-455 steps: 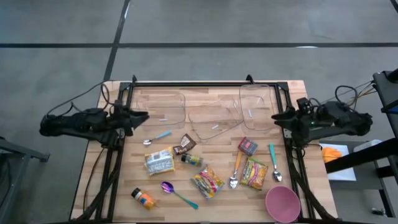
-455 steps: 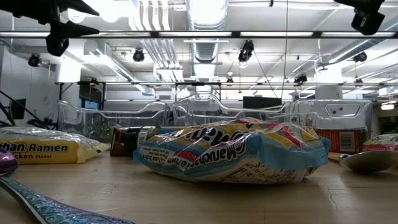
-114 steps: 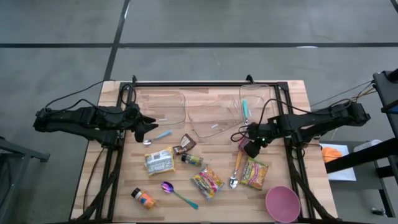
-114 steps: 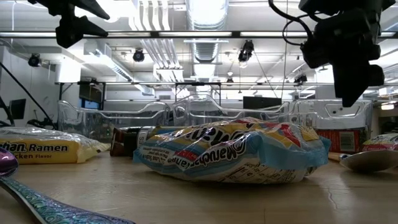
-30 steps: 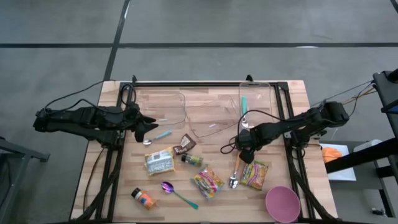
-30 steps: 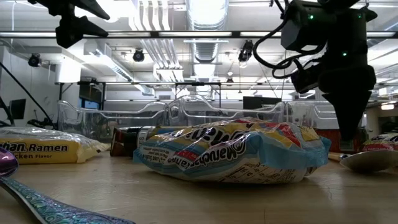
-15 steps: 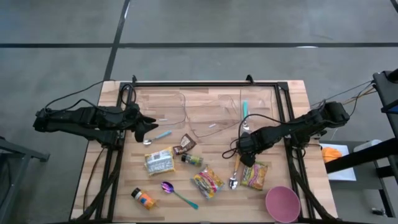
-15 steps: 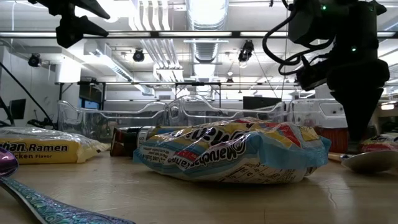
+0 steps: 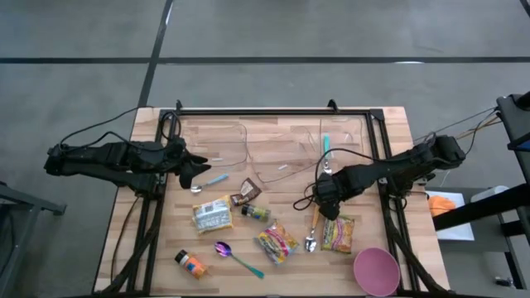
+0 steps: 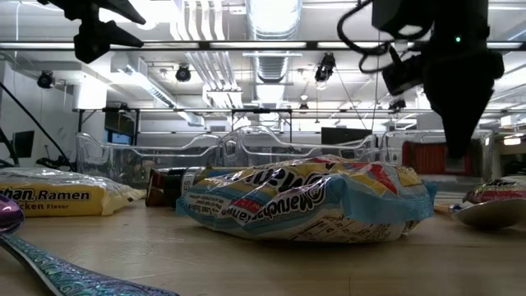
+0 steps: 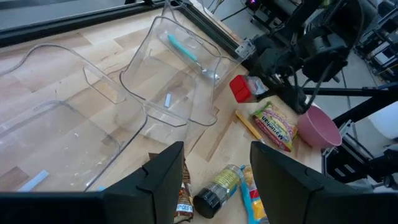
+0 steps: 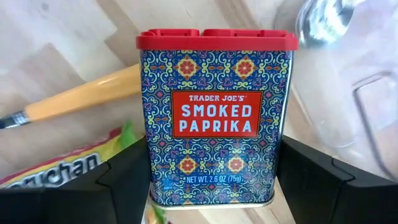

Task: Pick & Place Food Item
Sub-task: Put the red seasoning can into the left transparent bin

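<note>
High view: the right gripper (image 9: 328, 201) hangs at the wooden bench's (image 9: 389, 149) three o'clock; the left gripper (image 9: 197, 165) waits at nine o'clock.

Low view: the red-lidded patterned smoked paprika tin (image 10: 427, 157) hangs clear of the bench.

Left wrist view: its fingers (image 11: 163, 174) stand parted, holding nothing.

Right wrist view: fingers (image 12: 127, 180) clamp the tin's sides above an orange-handled spoon (image 12: 81, 95).

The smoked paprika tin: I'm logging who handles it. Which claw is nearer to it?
Right. The right claw holds the smoked paprika tin between its fingers, lifted off the table. The left claw waits across the table, near the blue-handled spoon.
</note>
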`<control>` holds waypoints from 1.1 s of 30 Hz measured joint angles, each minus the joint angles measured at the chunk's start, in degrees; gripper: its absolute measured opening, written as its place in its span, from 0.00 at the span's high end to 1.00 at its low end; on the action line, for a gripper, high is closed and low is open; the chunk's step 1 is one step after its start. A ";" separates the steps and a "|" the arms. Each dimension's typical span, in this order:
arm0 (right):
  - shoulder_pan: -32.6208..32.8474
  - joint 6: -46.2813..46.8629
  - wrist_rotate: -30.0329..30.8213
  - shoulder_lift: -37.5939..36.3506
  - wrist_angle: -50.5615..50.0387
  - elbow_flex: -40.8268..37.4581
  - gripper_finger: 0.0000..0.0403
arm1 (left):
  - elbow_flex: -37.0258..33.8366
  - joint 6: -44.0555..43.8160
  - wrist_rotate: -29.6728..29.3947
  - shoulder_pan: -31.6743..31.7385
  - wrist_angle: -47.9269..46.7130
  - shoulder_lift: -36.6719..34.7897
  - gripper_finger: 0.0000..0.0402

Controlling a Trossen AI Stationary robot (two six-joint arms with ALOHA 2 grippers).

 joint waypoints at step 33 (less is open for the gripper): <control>2.92 -30.10 21.91 11.08 -10.42 41.80 0.30 | 19.41 -16.88 24.66 10.16 16.21 33.38 0.43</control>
